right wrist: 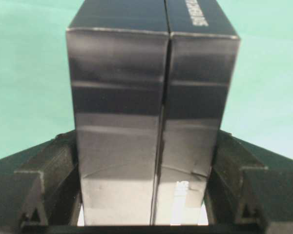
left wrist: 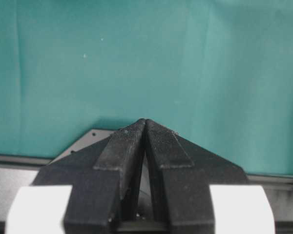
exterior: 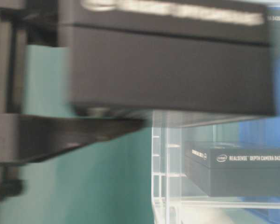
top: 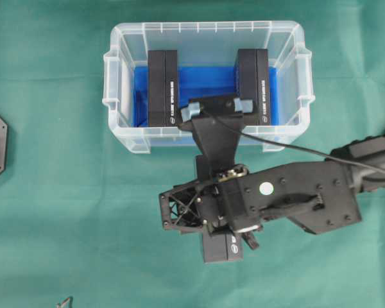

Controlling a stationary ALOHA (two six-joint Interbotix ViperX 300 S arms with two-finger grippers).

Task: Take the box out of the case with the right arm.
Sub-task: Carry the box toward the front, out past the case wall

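Held between the fingers of the right gripper (right wrist: 145, 195), clamped on the two long flat sides, outside the case (top: 119, 77) above the green tabletop (top: 51, 192): a rigid, probably light cardboard box (right wrist: 151, 122) with glossy, likely slippery faces, best gripped near the middle.

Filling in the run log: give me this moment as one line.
right gripper: shut on black box | box outside case, over green cloth | two boxes remain in case | left gripper: shut, idle
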